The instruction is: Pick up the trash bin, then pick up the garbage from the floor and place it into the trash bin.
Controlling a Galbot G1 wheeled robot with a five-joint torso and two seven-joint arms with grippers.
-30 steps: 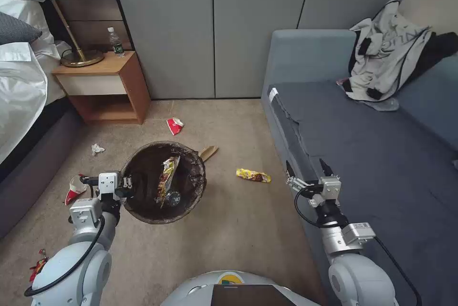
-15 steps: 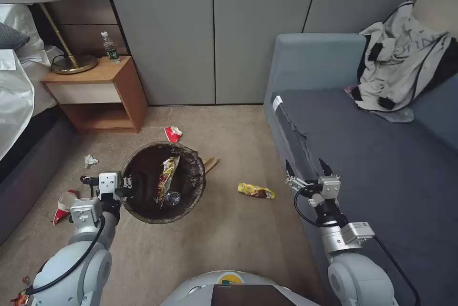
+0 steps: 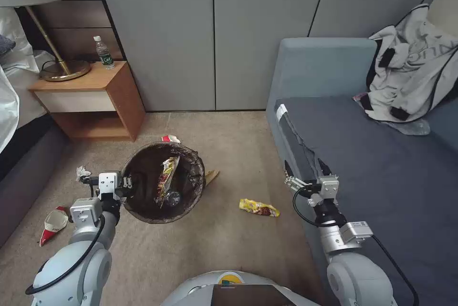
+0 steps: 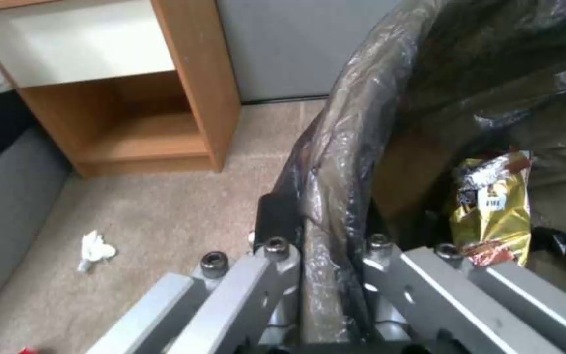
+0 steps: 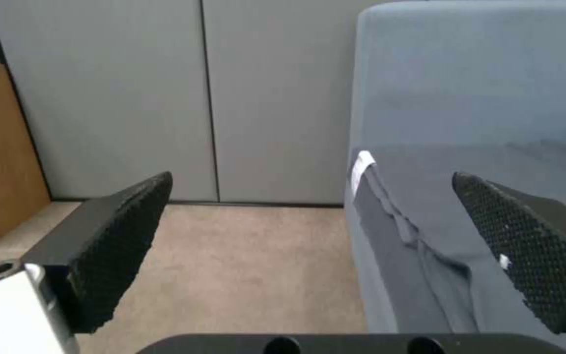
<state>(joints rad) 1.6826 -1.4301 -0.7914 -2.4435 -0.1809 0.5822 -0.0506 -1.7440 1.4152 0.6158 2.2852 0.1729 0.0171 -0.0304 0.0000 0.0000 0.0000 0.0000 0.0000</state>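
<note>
While the left gripper (image 3: 125,187) clamps the bag-lined rim of the trash bin (image 3: 191,191), the bin hangs above the carpet (image 3: 229,239), at 10 o'clock from the robot's base. Inside lie a gold snack wrapper (image 3: 167,177) and a clear bottle (image 3: 172,198). On the floor: yellow wrapper (image 3: 258,208) at 3 o'clock of the bin, crushed paper cup (image 3: 51,222) at 8, tissue (image 3: 82,172) at 9. The right gripper (image 3: 305,172) hovers open by the sofa (image 3: 381,172) edge, holding nothing.
</note>
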